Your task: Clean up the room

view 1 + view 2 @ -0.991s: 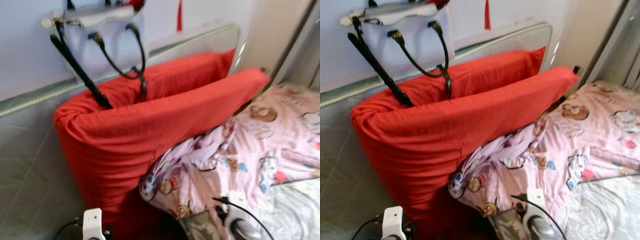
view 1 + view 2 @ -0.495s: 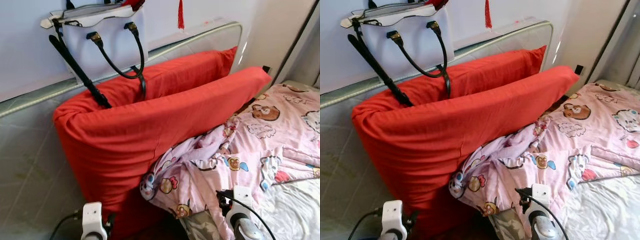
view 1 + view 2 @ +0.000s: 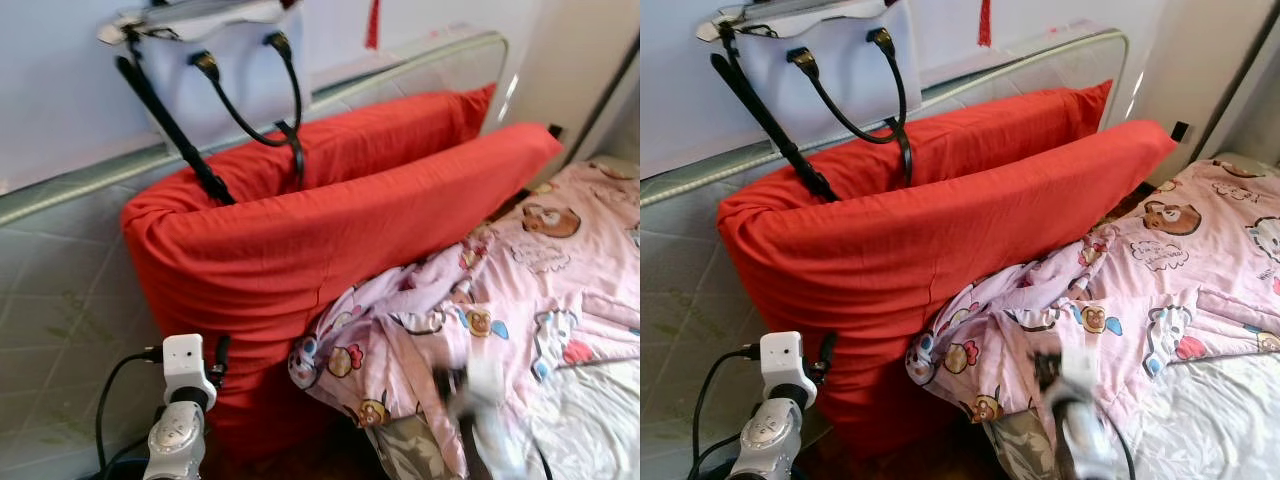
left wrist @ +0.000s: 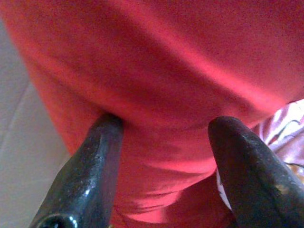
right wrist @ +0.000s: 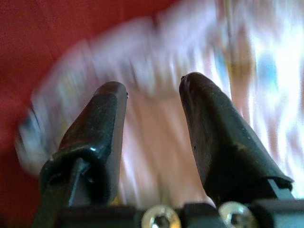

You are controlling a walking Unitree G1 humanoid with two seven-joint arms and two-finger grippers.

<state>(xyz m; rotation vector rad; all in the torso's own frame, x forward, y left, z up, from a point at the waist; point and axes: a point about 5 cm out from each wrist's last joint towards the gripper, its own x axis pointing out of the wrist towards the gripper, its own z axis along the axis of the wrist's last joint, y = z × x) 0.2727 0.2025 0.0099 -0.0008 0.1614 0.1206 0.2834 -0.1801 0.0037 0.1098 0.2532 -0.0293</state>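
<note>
Red pillow (image 4: 190, 71) beyond spread left fingers (image 4: 90, 175)

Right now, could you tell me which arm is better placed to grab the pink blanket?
The right. Its open end effector points straight at the pink blanket, while the left end effector faces the red pillow.

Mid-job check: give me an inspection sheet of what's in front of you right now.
Surface: bed, pale sheet bare at lower right.
Job's things: one folded red pillow upright against the headboard; pink cartoon blanket bunched against it.
Clutter: white handbag hanging above the pillow.
Grippers: left gripper open, facing the red pillow; right gripper open, over the blanket, blurred.
Cables: black cable at left wrist.
Surroundings: pale wall, red tassel.
</note>
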